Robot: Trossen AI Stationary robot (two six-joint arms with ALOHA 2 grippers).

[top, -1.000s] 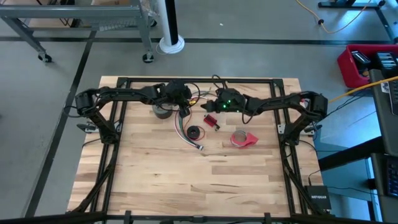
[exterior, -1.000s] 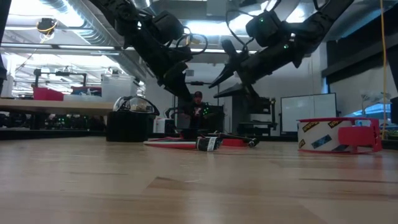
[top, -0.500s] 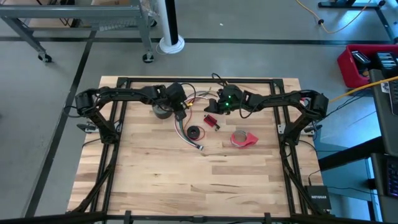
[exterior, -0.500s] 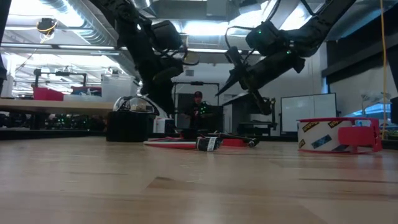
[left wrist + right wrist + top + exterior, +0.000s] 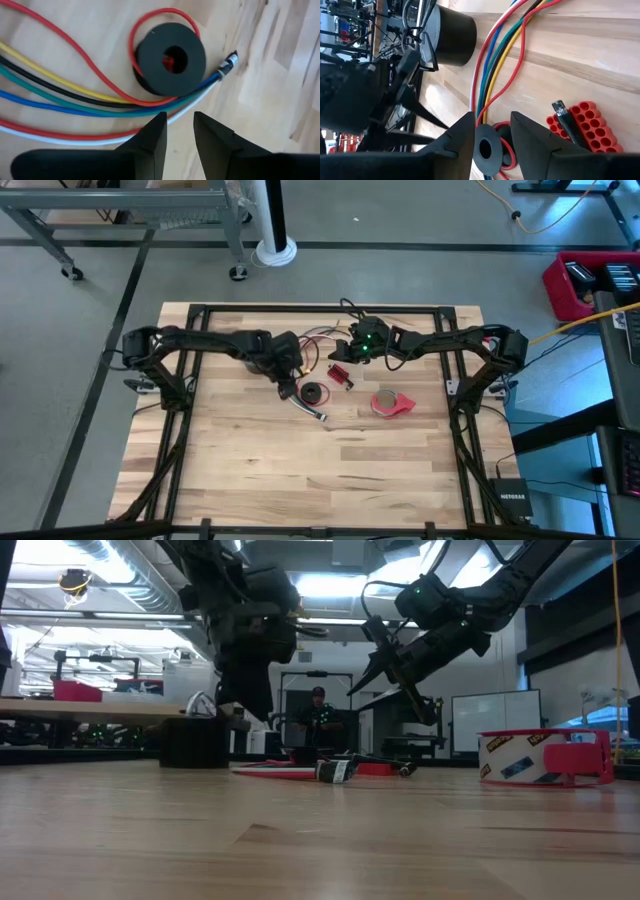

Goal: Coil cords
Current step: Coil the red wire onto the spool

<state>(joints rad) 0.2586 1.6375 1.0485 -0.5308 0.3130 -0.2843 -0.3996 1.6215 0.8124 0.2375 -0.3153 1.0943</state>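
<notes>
A bundle of thin red, yellow, black, green, blue and white cords (image 5: 75,102) lies on the wooden table, its plug end (image 5: 227,62) beside a small black ring coil (image 5: 170,59) with a red wire looped round it. My left gripper (image 5: 180,137) hangs open just above the bundle (image 5: 300,402), pointing steeply down, nothing between its fingers. My right gripper (image 5: 490,137) hovers open above the table beyond the ring coil (image 5: 313,392), holding nothing. A dark cylinder-shaped coil (image 5: 451,37) stands at the bundle's left, mostly under my left arm in the high view.
A small red block with holes (image 5: 580,125) lies right of the ring, a black plug tip on it. A red tape roll (image 5: 390,402) sits farther right. Bare wood stretches toward the near edge (image 5: 300,480). A black frame rims the table (image 5: 320,308).
My left gripper has swung from above the cords' far part toward the table's near edge and a little down, to the bundle beside the ring coil, tipping steeply downward and rolling at the wrist. My right gripper has turned slightly in place. The cords lie as before.
</notes>
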